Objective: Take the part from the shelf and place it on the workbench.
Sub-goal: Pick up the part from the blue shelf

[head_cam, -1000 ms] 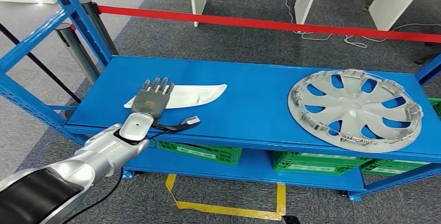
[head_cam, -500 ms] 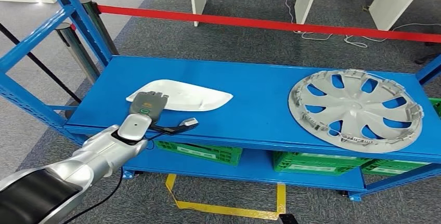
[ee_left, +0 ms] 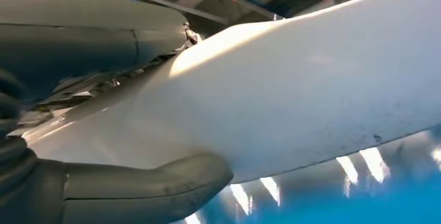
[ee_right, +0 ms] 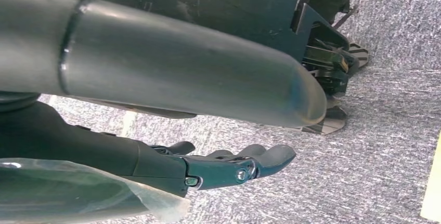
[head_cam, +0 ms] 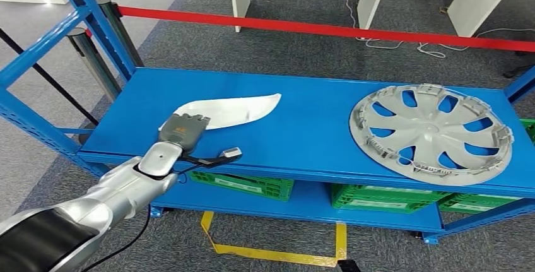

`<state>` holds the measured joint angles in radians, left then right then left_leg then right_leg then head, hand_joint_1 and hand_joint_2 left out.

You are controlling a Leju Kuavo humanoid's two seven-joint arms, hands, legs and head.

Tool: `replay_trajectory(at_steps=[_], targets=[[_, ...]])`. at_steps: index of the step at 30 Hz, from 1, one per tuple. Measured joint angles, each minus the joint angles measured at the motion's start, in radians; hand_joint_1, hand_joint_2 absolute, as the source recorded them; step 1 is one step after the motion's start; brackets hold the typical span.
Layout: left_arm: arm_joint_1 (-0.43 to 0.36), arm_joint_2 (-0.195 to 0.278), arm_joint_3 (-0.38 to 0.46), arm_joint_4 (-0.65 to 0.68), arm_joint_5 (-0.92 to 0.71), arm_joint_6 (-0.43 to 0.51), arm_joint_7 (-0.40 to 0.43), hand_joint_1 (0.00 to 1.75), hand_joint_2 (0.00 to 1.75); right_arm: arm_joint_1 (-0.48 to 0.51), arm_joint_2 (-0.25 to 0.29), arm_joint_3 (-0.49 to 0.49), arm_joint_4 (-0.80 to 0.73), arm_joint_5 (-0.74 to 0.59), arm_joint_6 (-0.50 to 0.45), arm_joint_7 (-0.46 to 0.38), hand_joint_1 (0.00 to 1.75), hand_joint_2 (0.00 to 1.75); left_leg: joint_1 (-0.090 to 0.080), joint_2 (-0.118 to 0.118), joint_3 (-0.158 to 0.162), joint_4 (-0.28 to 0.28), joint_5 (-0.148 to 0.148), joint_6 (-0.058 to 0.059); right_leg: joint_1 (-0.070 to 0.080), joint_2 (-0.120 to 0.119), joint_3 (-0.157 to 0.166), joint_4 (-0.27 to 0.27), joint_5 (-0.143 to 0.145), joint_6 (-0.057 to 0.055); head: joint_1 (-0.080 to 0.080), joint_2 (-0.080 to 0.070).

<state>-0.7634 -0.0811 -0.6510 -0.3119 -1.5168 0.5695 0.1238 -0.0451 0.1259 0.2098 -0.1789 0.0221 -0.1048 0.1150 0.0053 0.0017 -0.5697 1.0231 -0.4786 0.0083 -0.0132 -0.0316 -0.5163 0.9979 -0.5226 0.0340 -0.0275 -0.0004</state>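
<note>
A white curved part (head_cam: 235, 109) lies at the left of the blue shelf's top board (head_cam: 303, 127), its far tip raised and pointing right. My left hand (head_cam: 183, 128) grips its near end from the shelf's front edge. In the left wrist view the white part (ee_left: 312, 94) sits between the thumb (ee_left: 145, 187) and the dark fingers (ee_left: 78, 37), which close on it. My right hand (ee_right: 156, 73) hangs over grey carpet, its fingers (ee_right: 234, 167) apart from the thumb and holding nothing.
A silver wheel cover (head_cam: 430, 133) takes up the right of the shelf board. Green crates (head_cam: 246, 185) stand on the level below. Blue uprights (head_cam: 94, 19) rise at the left. A red barrier tape (head_cam: 315, 29) runs behind the shelf.
My left hand's fingers, stretched flat over the part a second ago, have curled onto its near end. The part has since swung, its far tip lifting off the board.
</note>
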Motion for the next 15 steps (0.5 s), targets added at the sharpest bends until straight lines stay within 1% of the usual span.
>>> replay_trajectory(at_steps=[2,3,6,9,12,13,15], targets=[[0.021,0.002,0.022,-0.026,0.017,0.077,-0.051,1.75,1.75,0.000,0.000,0.000,0.000,0.000,-0.003,0.000,0.00,0.00,0.000,0.000,0.000,0.000,0.000,0.000,0.000,0.000,0.000,0.000,0.000,0.000,0.000,0.000],[0.041,0.005,0.038,-0.060,0.026,0.099,-0.084,1.75,1.75,0.000,0.000,0.000,0.000,0.000,-0.006,0.000,0.00,0.00,0.000,0.000,0.000,0.000,0.000,0.000,0.000,0.000,0.000,0.000,0.000,0.000,0.000,0.000],[0.124,-0.001,0.138,-0.240,0.082,0.121,-0.240,1.75,1.75,0.001,0.000,-0.001,0.000,-0.003,-0.018,0.000,0.00,0.00,0.000,0.000,-0.001,0.000,0.000,0.000,-0.001,0.000,-0.001,0.000,0.000,0.000,0.000,0.000],[0.188,-0.047,0.293,-0.389,0.174,0.126,-0.441,1.75,1.75,0.002,0.000,-0.001,0.000,-0.008,-0.027,0.000,0.00,0.00,0.000,0.001,-0.001,0.000,0.000,0.000,-0.001,0.001,-0.002,0.000,0.000,0.000,0.000,0.000],[0.240,-0.121,0.456,-0.487,0.350,0.129,-0.663,1.75,1.75,0.004,0.000,-0.002,0.000,-0.015,-0.032,0.000,0.00,0.00,-0.001,0.001,-0.001,0.000,-0.001,0.000,-0.001,0.001,-0.002,0.000,0.000,0.000,0.000,0.000],[0.262,-0.142,0.488,-0.517,0.423,0.129,-0.711,1.75,1.75,0.004,0.000,-0.002,0.000,-0.016,-0.032,0.000,0.00,0.00,-0.001,0.001,-0.001,0.000,-0.001,0.000,-0.001,0.002,-0.001,0.000,0.000,0.000,0.000,0.000],[0.328,-0.163,0.503,-0.599,0.563,0.130,-0.758,1.75,1.75,0.007,0.000,-0.003,0.000,-0.016,-0.033,0.003,0.00,0.00,-0.002,0.002,-0.001,0.000,-0.001,0.000,-0.001,0.003,-0.001,0.000,0.000,0.000,0.000,0.000]])
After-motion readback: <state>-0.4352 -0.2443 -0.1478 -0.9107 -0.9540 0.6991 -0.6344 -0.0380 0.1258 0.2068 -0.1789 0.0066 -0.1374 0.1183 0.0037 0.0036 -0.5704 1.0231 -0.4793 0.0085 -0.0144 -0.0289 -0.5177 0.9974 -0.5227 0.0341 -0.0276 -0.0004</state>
